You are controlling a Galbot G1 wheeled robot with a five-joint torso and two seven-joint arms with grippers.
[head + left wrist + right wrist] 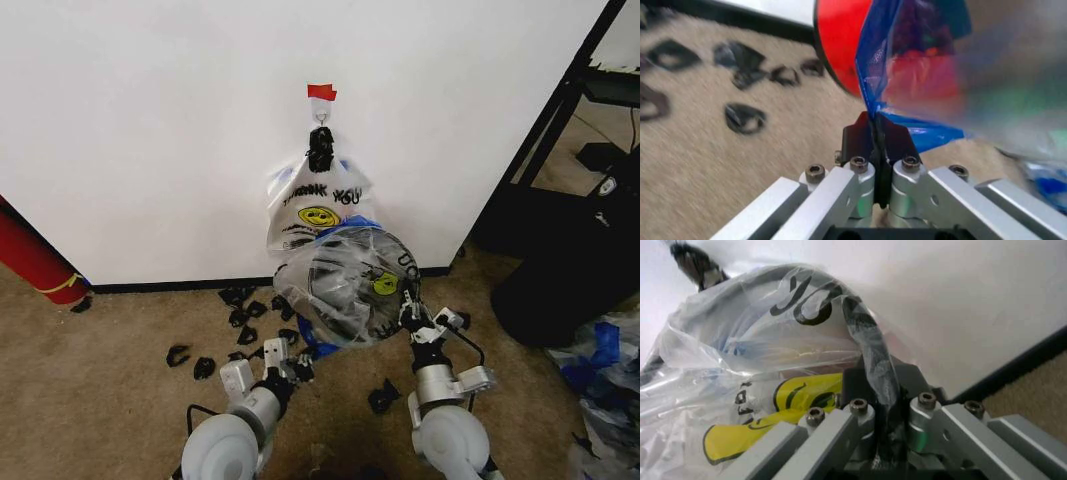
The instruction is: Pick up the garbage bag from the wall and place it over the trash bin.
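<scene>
Clear, blue-patched garbage bag

Garbage bag: thin glossy crinkled see-through plastic. Wall: smooth matt white. Carpet: rough beige pile. Left gripper and right gripper: brushed bare metal links, matt black pads.

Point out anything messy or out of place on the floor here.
Black scraps lie scattered over the carpet below the wall, beside the left gripper, like torn litter. Crumpled blue-and-clear plastic is heaped at the far right.

Head high; wrists close on garbage bag
</scene>
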